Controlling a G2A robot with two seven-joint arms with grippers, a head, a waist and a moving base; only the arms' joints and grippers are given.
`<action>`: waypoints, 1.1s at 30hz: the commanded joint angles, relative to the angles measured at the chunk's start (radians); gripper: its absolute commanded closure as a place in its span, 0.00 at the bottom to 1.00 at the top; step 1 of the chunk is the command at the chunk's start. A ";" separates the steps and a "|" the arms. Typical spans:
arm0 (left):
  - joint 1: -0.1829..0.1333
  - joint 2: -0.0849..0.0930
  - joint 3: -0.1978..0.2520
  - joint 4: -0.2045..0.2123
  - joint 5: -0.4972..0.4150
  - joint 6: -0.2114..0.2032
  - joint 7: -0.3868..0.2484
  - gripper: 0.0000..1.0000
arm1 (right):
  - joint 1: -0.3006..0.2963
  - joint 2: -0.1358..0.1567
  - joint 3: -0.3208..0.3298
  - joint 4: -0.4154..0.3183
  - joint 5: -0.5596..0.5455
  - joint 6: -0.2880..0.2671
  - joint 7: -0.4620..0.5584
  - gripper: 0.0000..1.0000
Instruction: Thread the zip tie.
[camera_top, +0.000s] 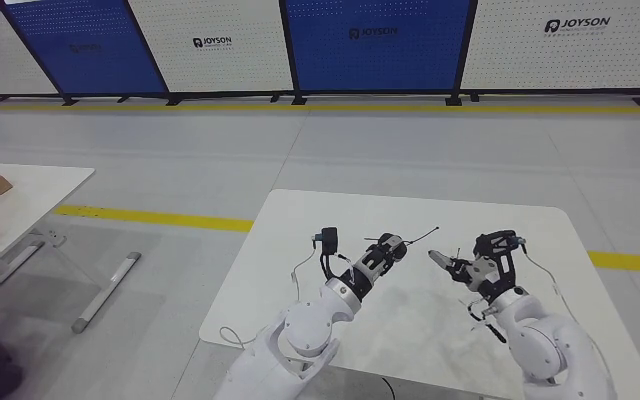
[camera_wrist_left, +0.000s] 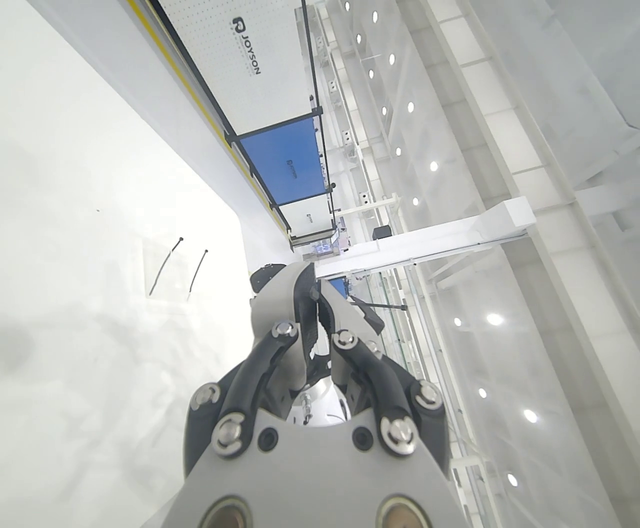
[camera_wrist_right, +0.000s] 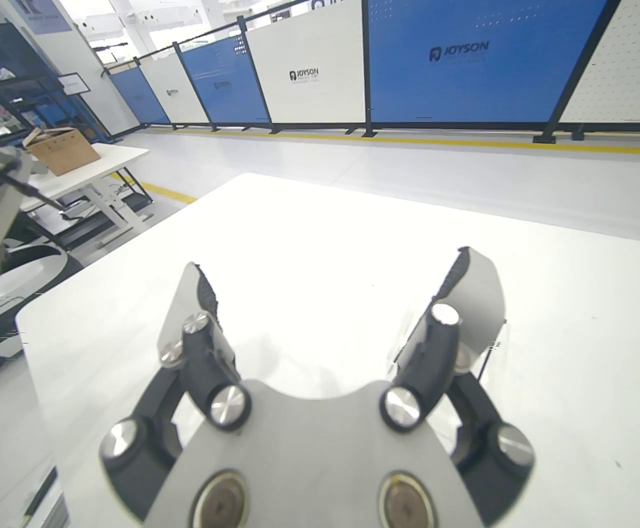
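left gripper, lower middle of top view: fingers pressed together, pinching the zip tie, head end sticking out up-right, off the table, probably so the other side can grab it. right gripper just beside the head end, fingers spread, empty. two spare ties flat on table

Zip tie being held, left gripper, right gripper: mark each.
zip tie (camera_top: 424, 235), top view, strap sticking out past the fingers.
left gripper (camera_wrist_left: 315, 292), left wrist view, where its fingertips close on the tie.
right gripper (camera_wrist_right: 331, 260), right wrist view, midway between its open fingertips.
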 joint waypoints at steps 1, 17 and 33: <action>0.000 0.000 0.000 0.000 0.000 0.000 0.000 1.00 | 0.000 0.000 0.000 0.000 0.000 -0.001 0.001 0.00; -0.020 -0.007 0.016 0.028 -0.006 -0.015 0.042 1.00 | 0.008 0.007 -0.069 0.027 0.079 -0.001 -0.072 0.00; -0.028 -0.010 0.025 0.046 0.001 -0.019 0.046 1.00 | 0.025 0.011 -0.107 0.035 0.143 0.013 -0.066 0.45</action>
